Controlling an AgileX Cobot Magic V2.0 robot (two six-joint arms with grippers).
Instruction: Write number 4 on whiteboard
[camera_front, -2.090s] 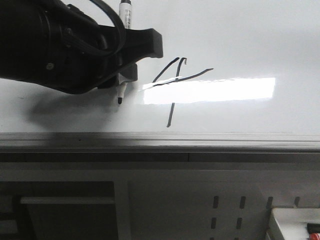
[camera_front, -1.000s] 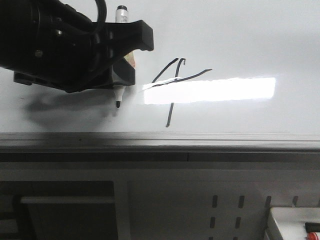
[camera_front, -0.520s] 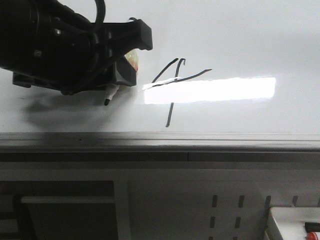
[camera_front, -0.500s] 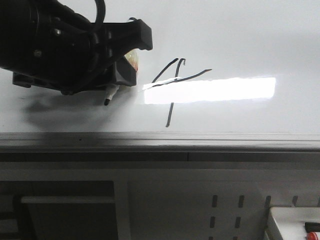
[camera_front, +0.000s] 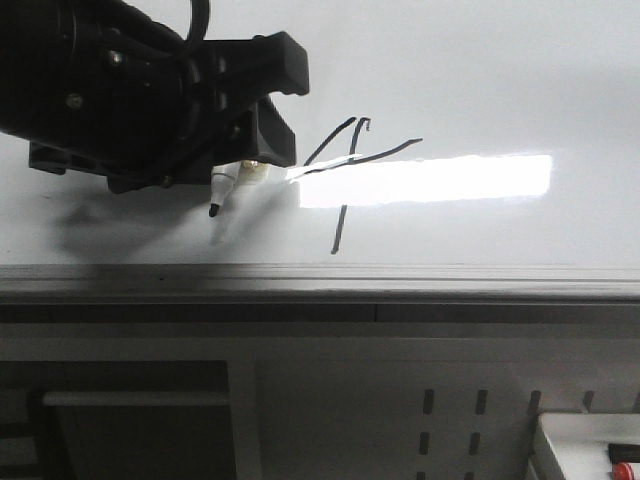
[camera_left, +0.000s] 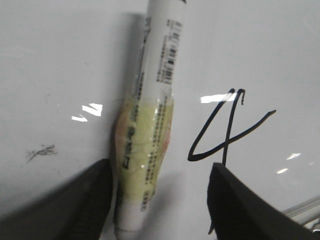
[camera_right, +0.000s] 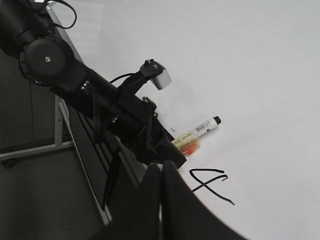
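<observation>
Your worktop here is the whiteboard, glossy white, with a bright rectangular glare across its middle and a grey metal rim along the near edge. The number 4 sits mid-board, toward that near edge, its crossbar running into the glare. Just left of it lies the marker, a yellowish wrap round its barrel, flat on the board. Your left tool has its fingers spread on either side of the marker, apart from it. Your right tool has its fingers pressed together, holding nothing. A faint grey smudge marks the board beside the marker. Below the rim you see grey perforated panelling.
</observation>
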